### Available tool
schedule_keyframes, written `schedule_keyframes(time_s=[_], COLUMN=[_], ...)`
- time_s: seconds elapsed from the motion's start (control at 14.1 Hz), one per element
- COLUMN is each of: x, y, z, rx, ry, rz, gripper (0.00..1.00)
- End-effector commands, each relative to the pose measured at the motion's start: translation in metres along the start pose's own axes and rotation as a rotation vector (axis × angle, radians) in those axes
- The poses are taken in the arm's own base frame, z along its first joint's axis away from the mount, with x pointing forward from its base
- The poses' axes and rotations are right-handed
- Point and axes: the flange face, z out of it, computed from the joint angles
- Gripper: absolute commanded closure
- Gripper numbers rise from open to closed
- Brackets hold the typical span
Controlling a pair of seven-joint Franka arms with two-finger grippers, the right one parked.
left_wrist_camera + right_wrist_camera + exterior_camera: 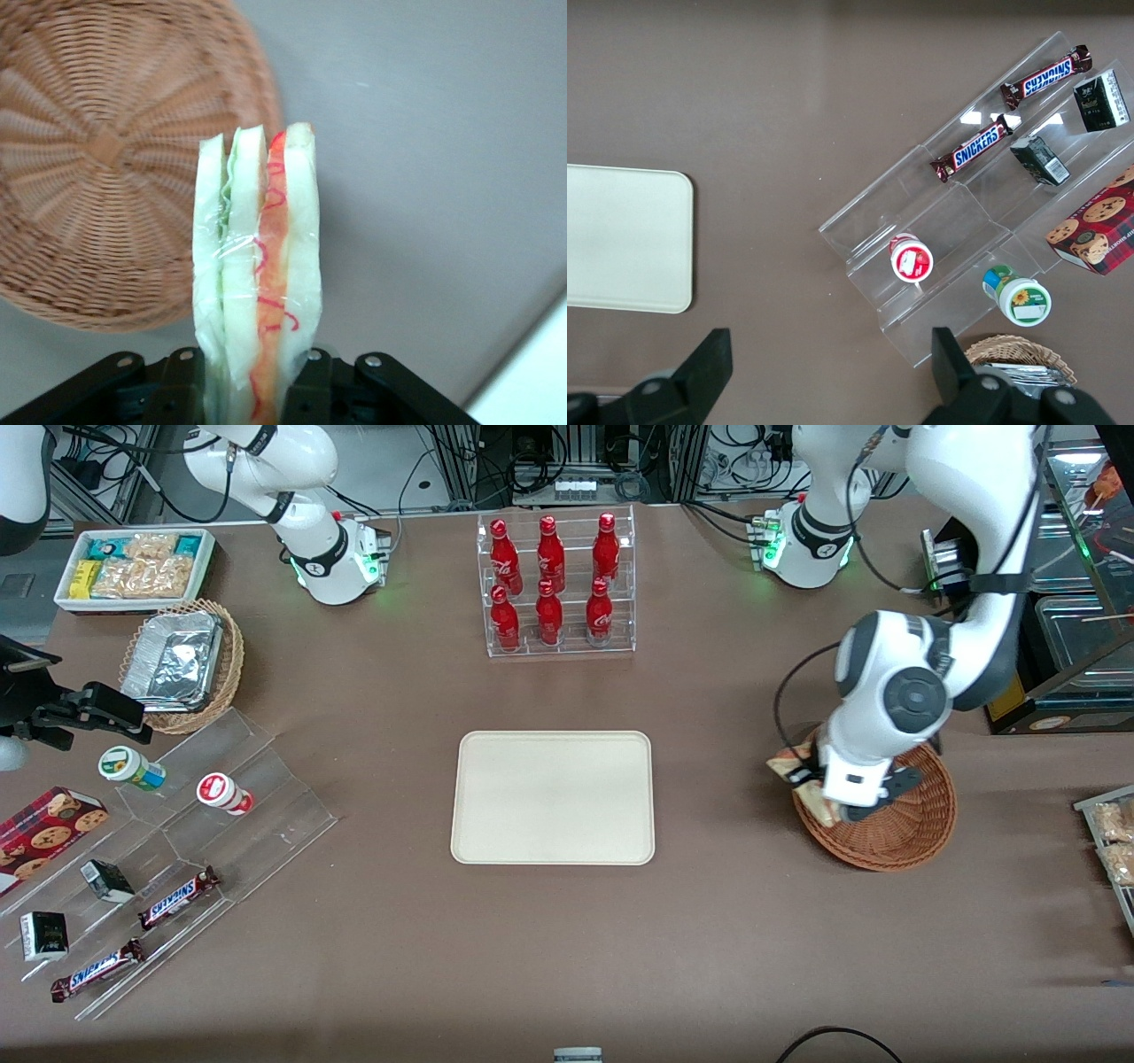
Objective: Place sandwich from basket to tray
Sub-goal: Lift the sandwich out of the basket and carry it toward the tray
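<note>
Left wrist view: claw (252, 390) clamps the wrapped sandwich (257, 266) by its lower edge, lifted over the wicker basket (97, 177) rim. I carry level toward the tray (554, 797), lowering before release.

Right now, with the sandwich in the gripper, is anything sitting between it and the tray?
Nothing visible. The gripper is shut on the sandwich, raised at the basket rim nearest the tray. Only bare table lies between basket and tray, and nothing sits on the tray.
</note>
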Motion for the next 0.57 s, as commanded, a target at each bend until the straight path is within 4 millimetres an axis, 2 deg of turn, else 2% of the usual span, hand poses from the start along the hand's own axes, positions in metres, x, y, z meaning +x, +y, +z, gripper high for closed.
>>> schedule_keyframes(time_s=[0.0, 0.14, 0.28, 0.5], x=[-0.012, -0.042, -0.074, -0.112], y=[0.065, 0.125, 0.172, 0.207], z=[-0.002, 0.002, 0.01, 0.027], rx=[-0.008, -0.027, -0.05, -0.069], ry=[0.017, 0.037, 0.037, 0.043], rz=[0.096, 0.177, 0.25, 0.327], gripper=[0.8, 0.8, 0.79, 0.78])
